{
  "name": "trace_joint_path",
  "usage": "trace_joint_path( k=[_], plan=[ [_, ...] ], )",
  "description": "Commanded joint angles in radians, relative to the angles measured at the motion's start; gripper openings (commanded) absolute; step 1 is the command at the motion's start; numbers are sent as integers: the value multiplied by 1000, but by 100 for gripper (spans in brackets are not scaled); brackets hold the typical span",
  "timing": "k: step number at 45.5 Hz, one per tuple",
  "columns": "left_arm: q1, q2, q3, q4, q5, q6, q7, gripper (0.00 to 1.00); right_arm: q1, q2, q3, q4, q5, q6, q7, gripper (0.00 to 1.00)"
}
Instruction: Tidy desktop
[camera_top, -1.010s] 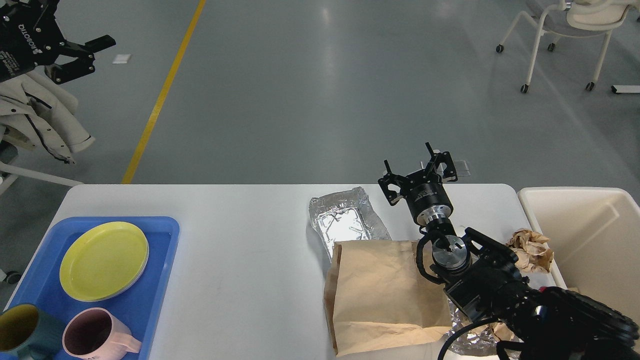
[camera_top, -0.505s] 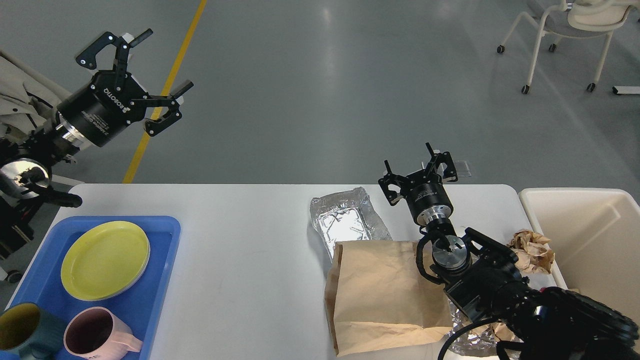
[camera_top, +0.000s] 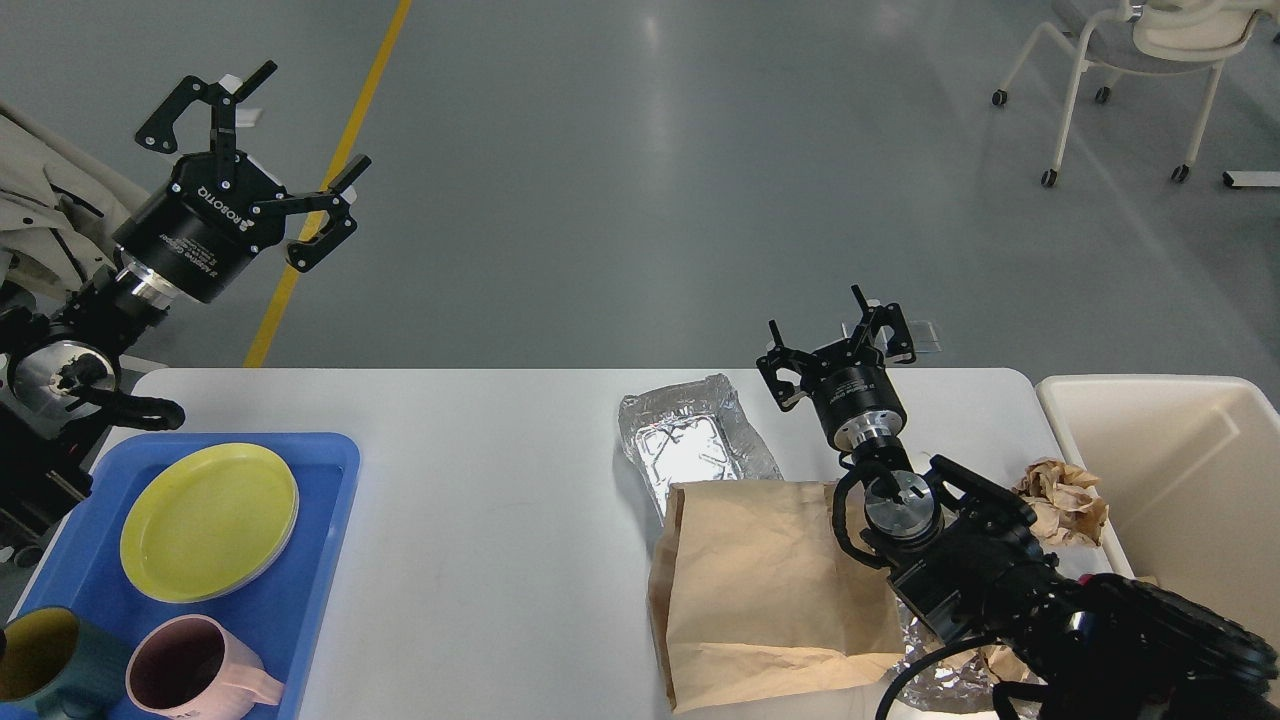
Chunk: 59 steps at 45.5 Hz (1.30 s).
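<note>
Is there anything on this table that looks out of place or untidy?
Yes. Rubbish lies loose on the right half of the desktop: a flattened paper bag overlapping an empty foil tray, and a crumpled paper ball beside the bin rather than inside it.

We seem to be in a lab or test hall: grey floor (camera_top: 640, 180) with yellow line (camera_top: 325, 185), wheeled chair (camera_top: 1130, 60).
</note>
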<state>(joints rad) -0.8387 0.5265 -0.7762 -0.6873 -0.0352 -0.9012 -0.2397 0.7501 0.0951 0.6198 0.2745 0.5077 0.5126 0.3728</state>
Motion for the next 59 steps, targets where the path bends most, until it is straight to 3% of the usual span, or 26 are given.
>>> trace_joint_path(
  k=[1, 26, 37, 51, 59],
  plan=[
    [6, -74, -61, 14, 3, 39, 2, 96, 2, 0, 0, 0, 0, 1, 0, 100],
    [29, -120, -66, 38, 1, 51, 2, 96, 0, 0, 1, 0, 0, 0, 0, 100],
    [158, -144, -86, 68, -2, 48, -13, 98, 0, 0, 0, 0, 0, 0, 0, 100],
    [207, -215, -127, 216, -2, 44, -12, 100, 0, 0, 0, 0, 0, 0, 0, 100],
    [207, -227, -130, 239, -2, 45, -10, 100, 0, 0, 0, 0, 0, 0, 0, 100]
  ],
)
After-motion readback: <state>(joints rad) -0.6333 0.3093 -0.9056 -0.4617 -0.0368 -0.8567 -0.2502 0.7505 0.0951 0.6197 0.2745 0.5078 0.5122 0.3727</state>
